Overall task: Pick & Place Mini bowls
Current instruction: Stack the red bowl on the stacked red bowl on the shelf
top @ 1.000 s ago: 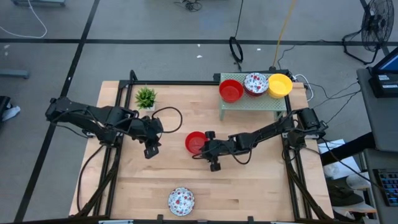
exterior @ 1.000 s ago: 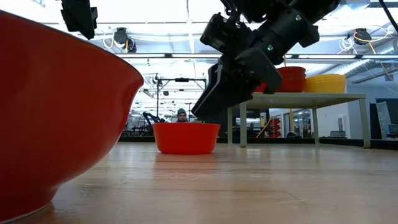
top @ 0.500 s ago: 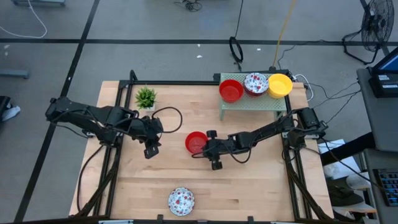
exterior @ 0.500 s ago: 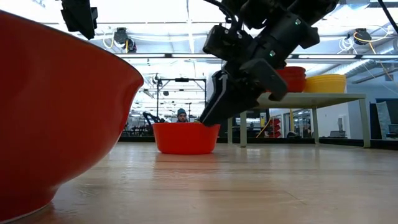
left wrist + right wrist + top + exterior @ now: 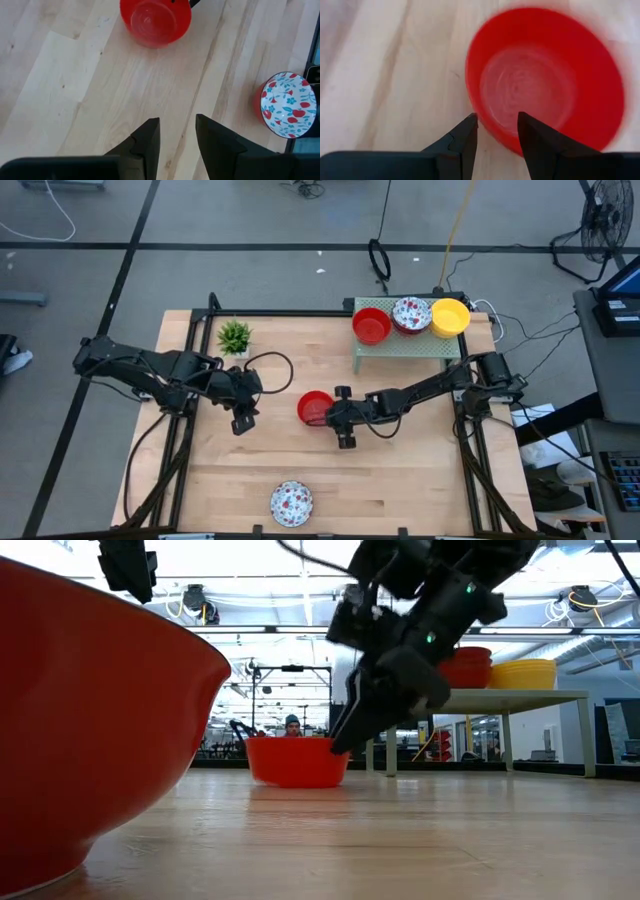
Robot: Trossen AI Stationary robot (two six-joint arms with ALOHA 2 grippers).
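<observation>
Pale wooden boards make up the worktop [image 5: 400, 480], and beyond it in the low view we see a hall with ceiling lights and a person [image 5: 291, 724] far off.

Near the middle of the worktop sits a plain red bowl [image 5: 315, 408]. We see the right hand [image 5: 333, 412] down at this bowl's rim, on the side toward the right arm's base. In the right wrist view its two fingers [image 5: 465, 137] stand apart, one outside the red wall and one over the inside, straddling the rim without closing on it. The low view shows the same hand tilted down onto the bowl's edge [image 5: 345, 740].

The left hand [image 5: 243, 420] hangs over bare wood left of the red bowl and well apart from it. Its fingers [image 5: 149, 140] are apart with nothing between them.

On the small green rack [image 5: 405, 348] at the worktop's far right we see three bowls in a row: a red bowl on the rack [image 5: 371, 325], a speckled bowl on the rack [image 5: 411, 314], and a yellow bowl [image 5: 450, 317]. The speckled one touches both neighbours.

Another floral bowl [image 5: 291, 503] sits alone at the near edge of the worktop; its outer wall fills the left of the low view as a big red curve. A small green potted plant [image 5: 234, 336] stands at the far left corner.
</observation>
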